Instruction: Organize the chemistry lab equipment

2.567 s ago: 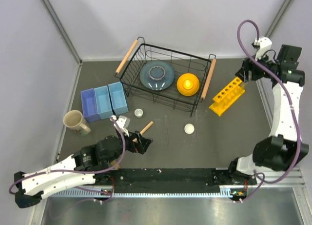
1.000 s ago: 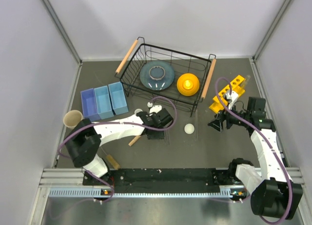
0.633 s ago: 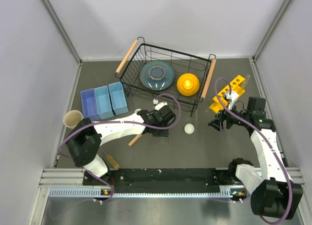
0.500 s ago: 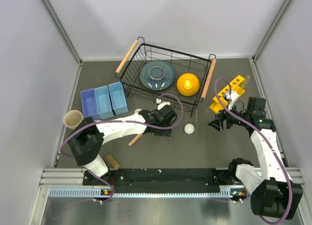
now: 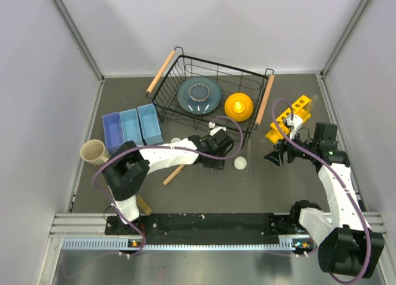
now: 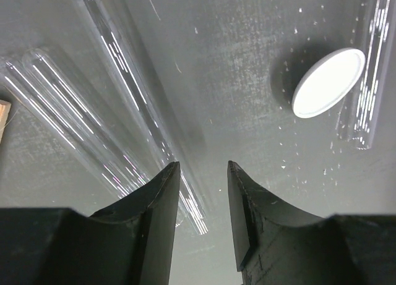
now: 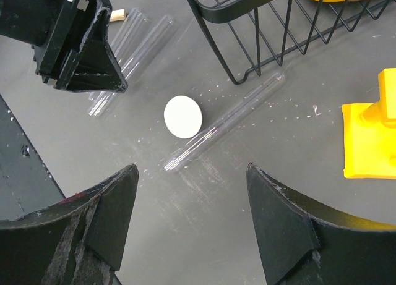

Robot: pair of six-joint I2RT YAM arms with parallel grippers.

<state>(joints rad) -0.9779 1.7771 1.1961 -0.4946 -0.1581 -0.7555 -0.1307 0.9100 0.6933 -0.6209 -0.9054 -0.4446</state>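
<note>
My left gripper [image 5: 214, 164] hangs low over the dark table, open. Three thin clear tubes [image 6: 133, 106] lie there, and one of them runs under the gap between the jaws without being gripped. A white round piece [image 6: 328, 82] lies to its right beside another tube [image 6: 370, 68]. My right gripper [image 5: 270, 159] is open and empty, hovering above that white piece [image 7: 183, 116] and tube [image 7: 226, 121]. The yellow rack [image 5: 288, 120] stands behind it. A wooden stick [image 5: 174, 174] lies left of centre. A second white piece [image 5: 176, 141] shows beside the left arm.
A black wire basket [image 5: 185, 68] at the back holds a grey-blue plate [image 5: 199, 94] and an orange bowl [image 5: 239, 106]. Three blue bins [image 5: 132, 129] and a beige cup [image 5: 93, 152] stand at the left. Its front corner [image 7: 230, 75] stands close to the tube.
My left gripper has slid to the right along the table toward the white piece, and its jaws have narrowed. The right arm has moved across and down.
</note>
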